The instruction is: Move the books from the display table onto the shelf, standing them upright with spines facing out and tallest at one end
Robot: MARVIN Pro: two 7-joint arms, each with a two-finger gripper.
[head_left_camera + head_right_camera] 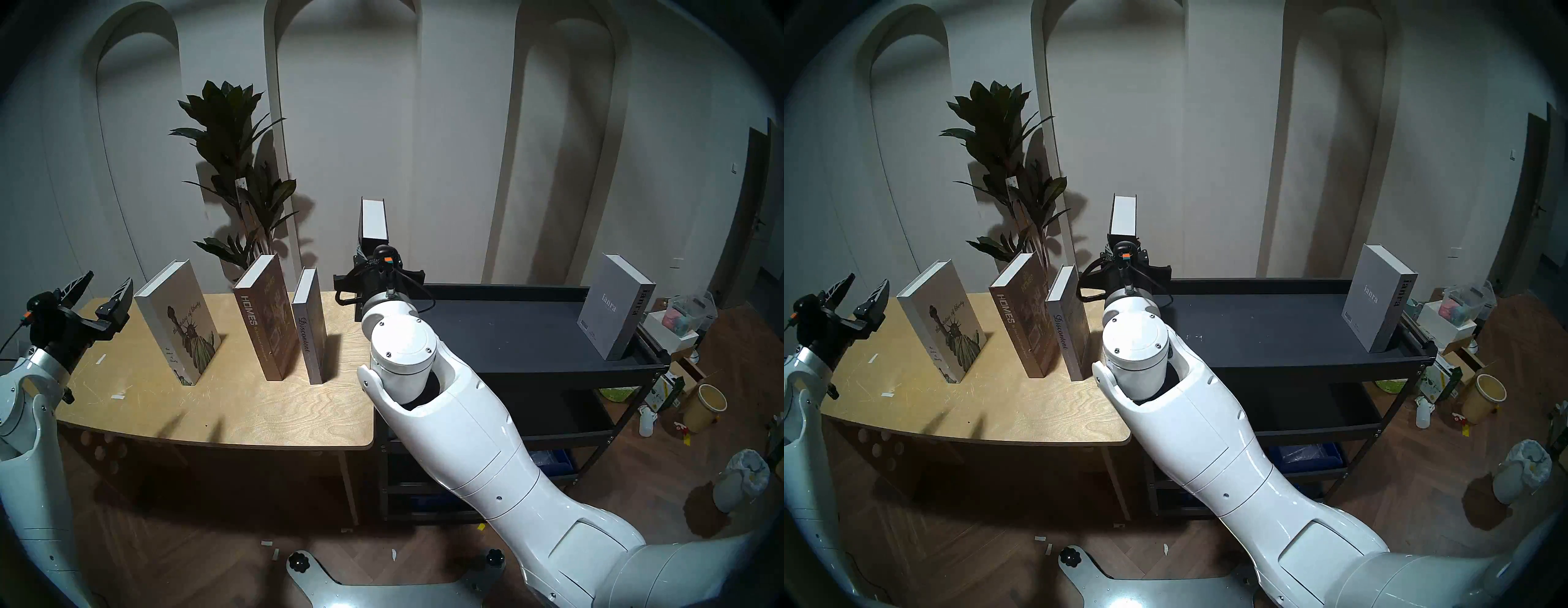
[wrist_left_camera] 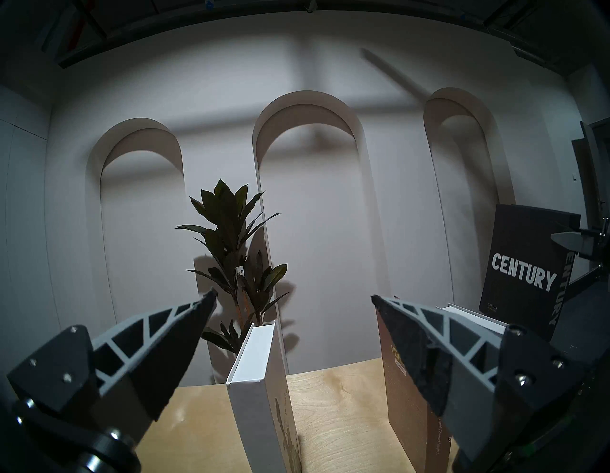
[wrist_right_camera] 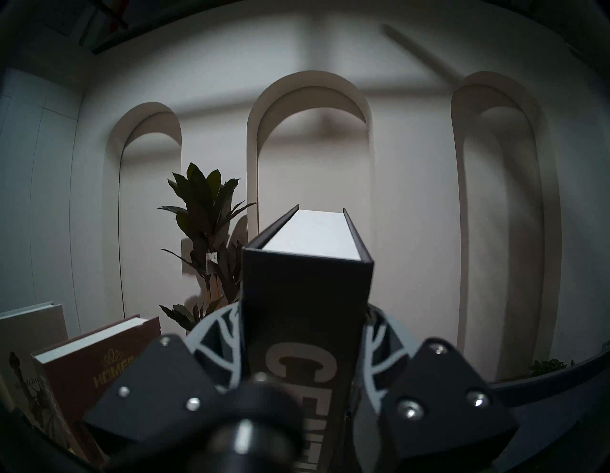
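My right gripper (image 3: 303, 330) is shut on the spine of the black "CENTURY" book (image 1: 373, 220), which it holds upright over the right end of the display table. The grey "ianra" book (image 1: 615, 305) stands upright at the shelf's right end. On the display table (image 1: 254, 403) stand the white Statue of Liberty book (image 1: 178, 322), the brown "HOMES" book (image 1: 265, 322) and the grey "Discontent" book (image 1: 312, 327). My left gripper (image 1: 102, 293) hangs open and empty at the table's left end, facing the Liberty book (image 2: 260, 380).
A tall potted plant (image 1: 237, 170) stands behind the table against the arched wall. The shelf's lower tiers hold a blue bin (image 1: 551, 463). On the floor to the right are boxes, a yellow bucket (image 1: 706, 407) and a lined waste bin (image 1: 742, 479).
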